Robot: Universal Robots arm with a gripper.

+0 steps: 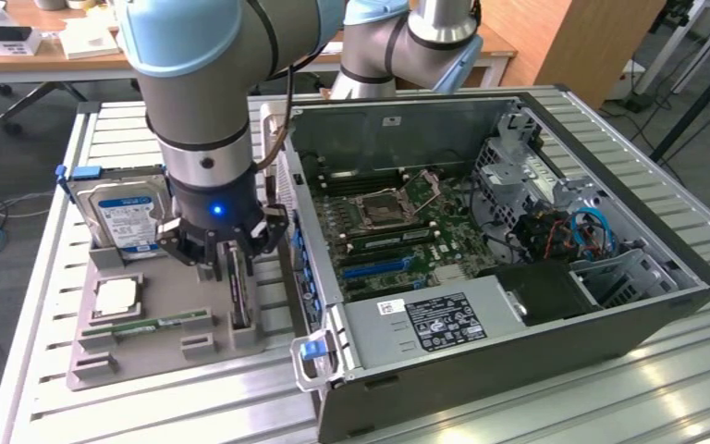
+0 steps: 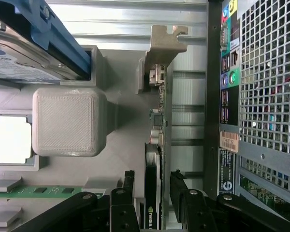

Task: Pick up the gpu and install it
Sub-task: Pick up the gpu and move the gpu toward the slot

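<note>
1. The gripper [image 1: 234,268] hangs at the end of the arm, low over the grey holder tray [image 1: 145,356]. The tray lies on the slatted metal table [image 1: 577,398], towards the table's edge on the exterior view's left.
2. The gpu [image 1: 241,310] stands on its long edge in a slot along the tray's edge closest to the open computer case [image 1: 516,277].
3. In the wrist view the gripper [image 2: 153,198] straddles the gpu [image 2: 153,159]. One black finger is on each side of the card and the jaws are spread apart.
4. A narrow gap seems to show between each finger and the card. The angle is steep, so I cannot be sure that neither pad touches it.
5. The card's silvery end bracket points away from the fingers, and the card sits down in its slot, not lifted.
6. The hard drive [image 1: 127,217] with its blue label stands upright at the tray's far corner, well apart from the gpu.
7. The processor chip [image 1: 117,296] lies flat in a recess near the tray's edge farthest from the case. The memory stick [image 1: 145,326] stands on its long edge just beside it, towards the tray's near edge.
8. The case lies on its side with its panel off and the motherboard showing. Its rear port panel [image 2: 227,96] faces the tray's gpu edge.
</note>
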